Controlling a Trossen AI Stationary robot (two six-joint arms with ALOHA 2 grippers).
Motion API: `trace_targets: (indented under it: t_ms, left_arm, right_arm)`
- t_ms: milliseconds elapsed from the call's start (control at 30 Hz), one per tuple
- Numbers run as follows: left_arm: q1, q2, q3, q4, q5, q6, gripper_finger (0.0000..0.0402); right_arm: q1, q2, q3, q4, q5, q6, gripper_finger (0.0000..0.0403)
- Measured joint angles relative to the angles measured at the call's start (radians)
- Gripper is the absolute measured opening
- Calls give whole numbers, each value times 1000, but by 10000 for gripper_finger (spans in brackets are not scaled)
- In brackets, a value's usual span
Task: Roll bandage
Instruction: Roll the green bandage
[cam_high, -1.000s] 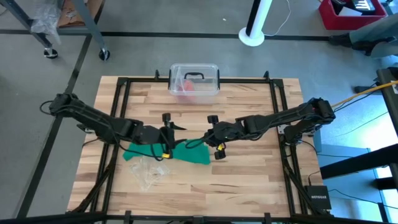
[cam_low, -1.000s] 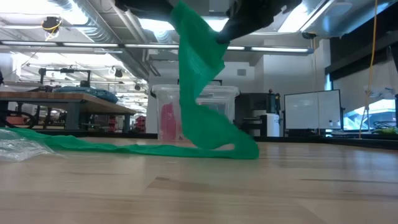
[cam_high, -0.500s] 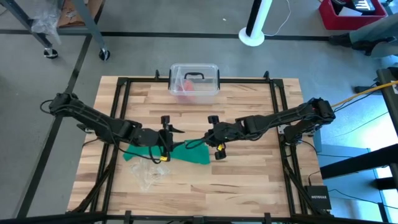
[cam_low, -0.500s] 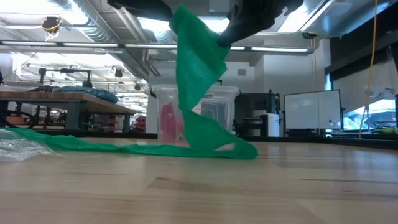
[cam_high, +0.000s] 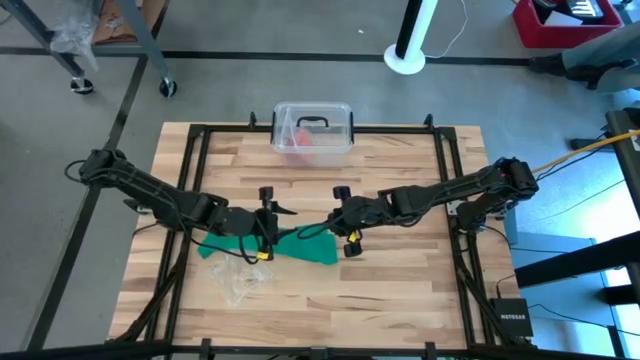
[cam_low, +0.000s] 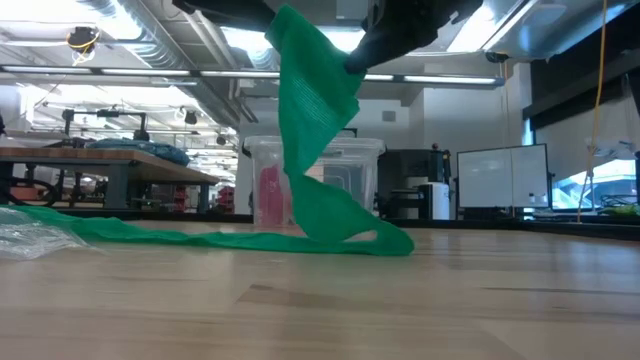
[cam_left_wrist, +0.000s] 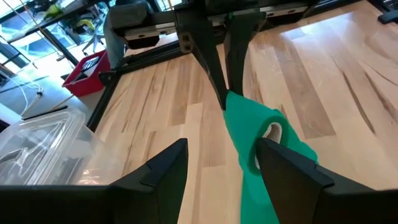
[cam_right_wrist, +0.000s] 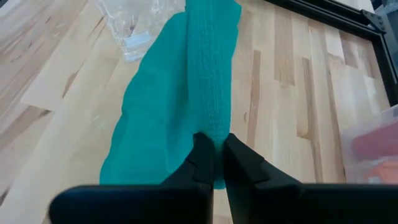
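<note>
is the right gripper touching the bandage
Touching. The right wrist view shows the right gripper shut on the green bandage, pinching its end between the two dark fingers.

A robotics lab or workshop in an open industrial space — a butcher-block wooden table (cam_high: 400, 270) set in a black metal frame (cam_high: 447, 170) stands on a bare concrete floor (cam_high: 220, 85) marked with dark tape lines. Seen from table height, exposed ceiling ducts (cam_low: 150, 40) and strip lights (cam_low: 90, 72) run overhead, with cluttered workbenches (cam_low: 100, 155) and whiteboards (cam_low: 503, 178) behind. A red bin (cam_high: 560, 25), loose cables (cam_high: 585, 145) and a small network box (cam_high: 510, 315) ring the rig — a working test bay.
</note>
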Motion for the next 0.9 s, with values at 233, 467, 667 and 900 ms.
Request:
trace_targets:
  t_ms: [233, 467, 667, 900]
  left_arm:
    - [-15, 0, 0, -2, -4, 3, 186]
    - [-15, -1, 0, 0, -3, 17, 186]
    - [-15, 5, 0, 0, -2, 19, 186]
    - [-14, 11, 0, -15, -3, 19, 186]
  right_arm:
    - [0, 4, 1, 3, 19, 10, 19]
    - [0, 4, 1, 3, 14, 23, 19]
    - [0, 5, 1, 18, -4, 24, 19]
    - [0, 24, 1, 69, -28, 24, 19]
